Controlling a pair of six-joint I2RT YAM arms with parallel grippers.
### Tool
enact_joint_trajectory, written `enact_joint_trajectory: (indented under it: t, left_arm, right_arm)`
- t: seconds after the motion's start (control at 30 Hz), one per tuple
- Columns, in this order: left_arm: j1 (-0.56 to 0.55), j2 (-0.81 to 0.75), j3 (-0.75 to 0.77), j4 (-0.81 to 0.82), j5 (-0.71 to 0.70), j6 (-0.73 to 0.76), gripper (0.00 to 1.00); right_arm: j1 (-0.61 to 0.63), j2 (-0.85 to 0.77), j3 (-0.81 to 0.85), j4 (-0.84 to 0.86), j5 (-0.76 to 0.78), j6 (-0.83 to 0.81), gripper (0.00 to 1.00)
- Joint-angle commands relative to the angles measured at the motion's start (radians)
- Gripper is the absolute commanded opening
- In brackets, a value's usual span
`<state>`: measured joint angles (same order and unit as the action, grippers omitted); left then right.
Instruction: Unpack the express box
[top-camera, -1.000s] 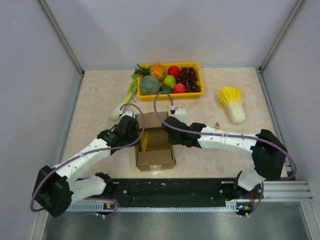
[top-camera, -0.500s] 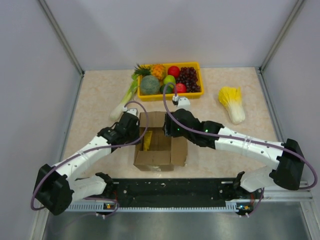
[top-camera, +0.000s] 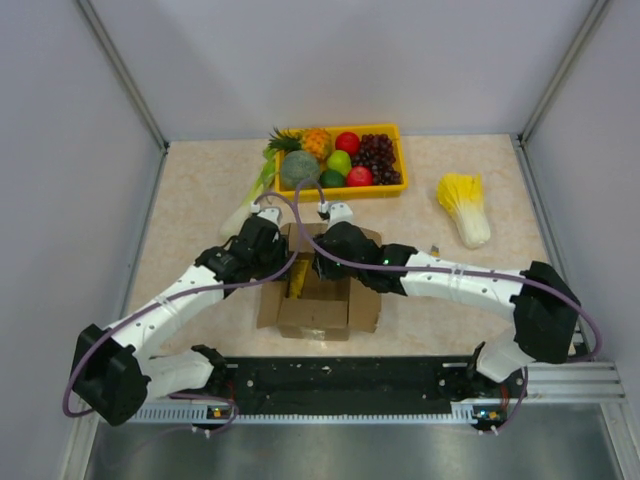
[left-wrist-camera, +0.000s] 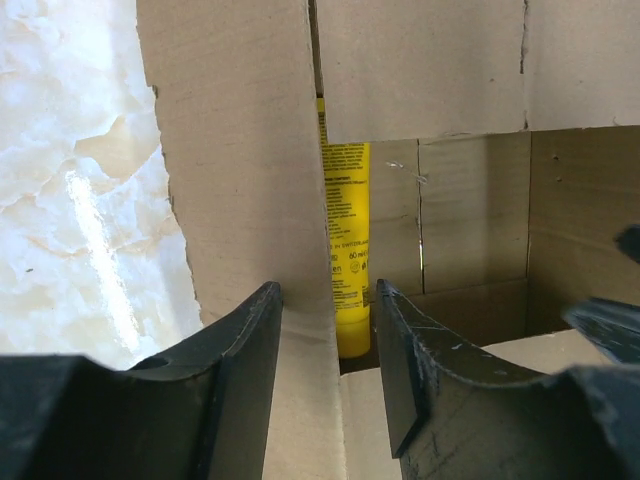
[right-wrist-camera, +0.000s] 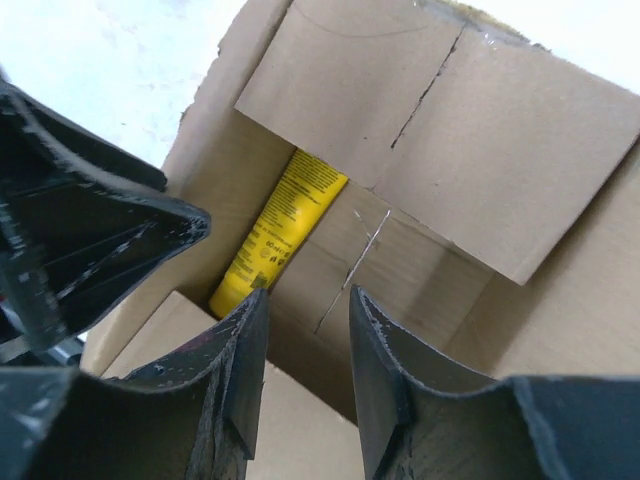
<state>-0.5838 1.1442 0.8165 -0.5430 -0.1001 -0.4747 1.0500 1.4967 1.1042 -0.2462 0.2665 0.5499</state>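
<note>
The express box (top-camera: 318, 312) is a brown cardboard carton in the middle of the table, with its flaps spread open. A yellow tube (top-camera: 297, 281) lies inside along the left wall; it also shows in the left wrist view (left-wrist-camera: 345, 220) and the right wrist view (right-wrist-camera: 275, 235). My left gripper (top-camera: 281, 260) is open at the box's left side. In its wrist view the left flap (left-wrist-camera: 240, 170) stands between its fingers (left-wrist-camera: 328, 300), against the left one. My right gripper (top-camera: 318, 264) hovers open and empty over the box opening (right-wrist-camera: 308, 305).
A yellow plastic tray (top-camera: 403, 160) of fruit stands at the back. A leek (top-camera: 250, 195) lies to its left. A yellow-leaved cabbage (top-camera: 465, 205) lies at the right. Grey walls close in both sides. A black rail runs along the near edge.
My right gripper has moved left from the box's right side to over the opening. The right flap now lies folded outward. My left gripper has shifted slightly onto the left flap.
</note>
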Motion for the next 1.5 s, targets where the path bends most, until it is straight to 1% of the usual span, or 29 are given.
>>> enact_joint_trajectory:
  t: [0.0, 0.13, 0.23, 0.4, 0.57, 0.7, 0.73, 0.8, 0.83, 0.87, 1.0, 1.13, 1.23, 1.3, 1.37, 1.4, 1.47]
  left_arm:
    - [-0.002, 0.000, 0.003, 0.002, 0.023, -0.004, 0.48]
    - [-0.002, -0.024, -0.037, -0.012, 0.025, -0.031, 0.49]
    - [-0.002, -0.052, -0.072, 0.006, 0.043, -0.048, 0.48]
    - [-0.002, -0.067, -0.094, 0.011, 0.053, -0.054, 0.39]
    - [-0.002, -0.064, -0.096, 0.023, 0.082, -0.032, 0.33]
    - [-0.002, -0.060, -0.091, 0.029, 0.096, -0.018, 0.21]
    - [-0.002, -0.058, -0.088, 0.028, 0.096, -0.015, 0.15]
    - [-0.002, -0.052, -0.085, 0.026, 0.096, -0.004, 0.09]
    - [-0.002, -0.051, -0.080, 0.023, 0.126, -0.001, 0.06]
    - [-0.002, -0.047, -0.080, 0.021, 0.126, 0.004, 0.00]
    - [-0.002, -0.043, -0.080, 0.021, 0.138, 0.004, 0.00]
    - [-0.002, -0.038, -0.076, 0.023, 0.148, 0.007, 0.00]
    - [-0.004, -0.037, -0.074, 0.026, 0.152, 0.008, 0.00]
    - [-0.004, -0.035, -0.071, 0.026, 0.157, 0.010, 0.00]
    - [-0.002, -0.034, -0.071, 0.028, 0.158, 0.013, 0.00]
    - [-0.004, -0.035, -0.070, 0.028, 0.158, 0.013, 0.00]
    - [-0.004, -0.034, -0.068, 0.026, 0.158, 0.016, 0.00]
  right_arm:
    - [0.001, 0.060, -0.009, 0.100, -0.010, 0.010, 0.35]
    - [0.001, 0.095, -0.017, 0.126, 0.011, 0.016, 0.34]
    - [0.001, 0.120, -0.024, 0.163, 0.036, 0.005, 0.34]
    - [-0.007, 0.169, -0.015, 0.205, 0.106, -0.031, 0.32]
    - [-0.021, 0.212, 0.016, 0.231, 0.154, -0.099, 0.29]
    - [-0.030, 0.200, 0.051, 0.229, 0.174, -0.122, 0.28]
    - [-0.031, 0.194, 0.055, 0.231, 0.180, -0.130, 0.28]
    - [-0.028, 0.166, 0.071, 0.225, 0.201, -0.143, 0.28]
    - [-0.030, 0.157, 0.077, 0.222, 0.207, -0.156, 0.28]
    - [-0.030, 0.148, 0.088, 0.220, 0.226, -0.162, 0.28]
    - [-0.031, 0.102, 0.115, 0.211, 0.273, -0.203, 0.30]
    - [-0.047, 0.080, 0.140, 0.206, 0.278, -0.246, 0.33]
    - [-0.074, 0.097, 0.158, 0.200, 0.244, -0.265, 0.36]
    - [-0.119, 0.129, 0.177, 0.186, 0.154, -0.278, 0.39]
    - [-0.163, 0.154, 0.186, 0.174, 0.052, -0.271, 0.40]
    - [-0.209, 0.171, 0.193, 0.160, -0.004, -0.271, 0.43]
    - [-0.238, 0.177, 0.200, 0.153, -0.109, -0.295, 0.46]
